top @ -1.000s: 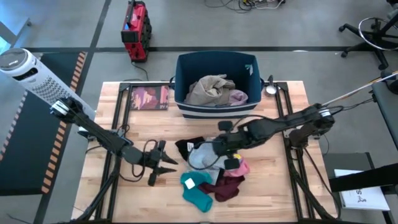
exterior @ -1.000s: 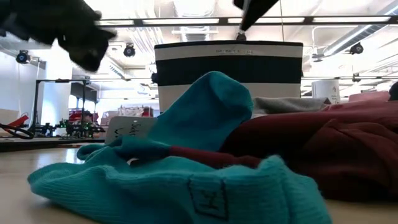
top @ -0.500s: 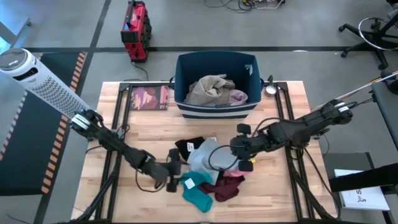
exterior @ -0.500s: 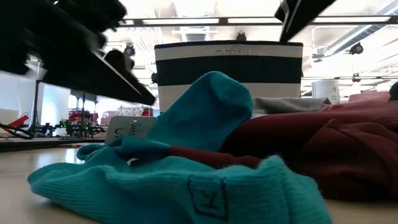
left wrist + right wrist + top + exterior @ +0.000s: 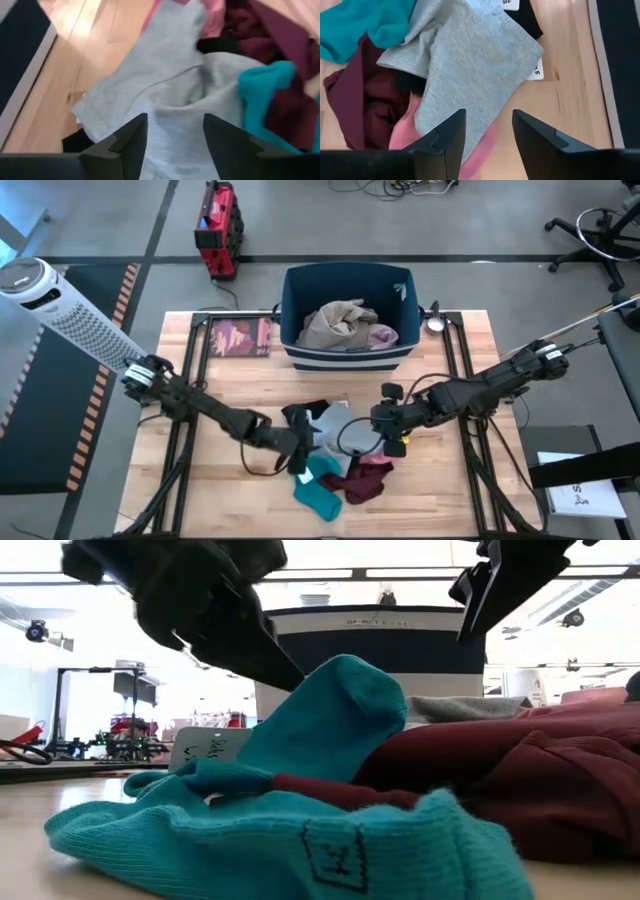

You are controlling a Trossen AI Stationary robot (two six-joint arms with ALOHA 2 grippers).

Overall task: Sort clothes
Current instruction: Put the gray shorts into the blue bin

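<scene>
The clothes lie in a loose pile at the table's middle: a grey piece (image 5: 330, 428), a black one (image 5: 300, 414), a teal one (image 5: 317, 484), a maroon one (image 5: 364, 478) and a pink one (image 5: 386, 448). A beige garment (image 5: 338, 323) and a pale pink one (image 5: 383, 334) lie in the dark blue bin (image 5: 300, 290). My left gripper (image 5: 172, 135) stands open over the grey piece (image 5: 165, 90), at the pile's left edge. My right gripper (image 5: 489, 131) stands open over the grey (image 5: 470, 60) and pink (image 5: 480, 150) pieces, at the pile's right side.
The bin stands at the table's far edge, a dark red flat board (image 5: 240, 337) to its left and a small round metal thing (image 5: 435, 323) to its right. Bare wood lies left and right of the pile. In the low view the teal piece (image 5: 330, 740) fills the foreground.
My left gripper has gone toward the table's right edge, from bare wood to the left side of the pile. My right gripper has drawn back a little toward the right edge, off the pile's middle. The grey piece now spreads further right, over part of the pink one; the other clothes lie much as before.
</scene>
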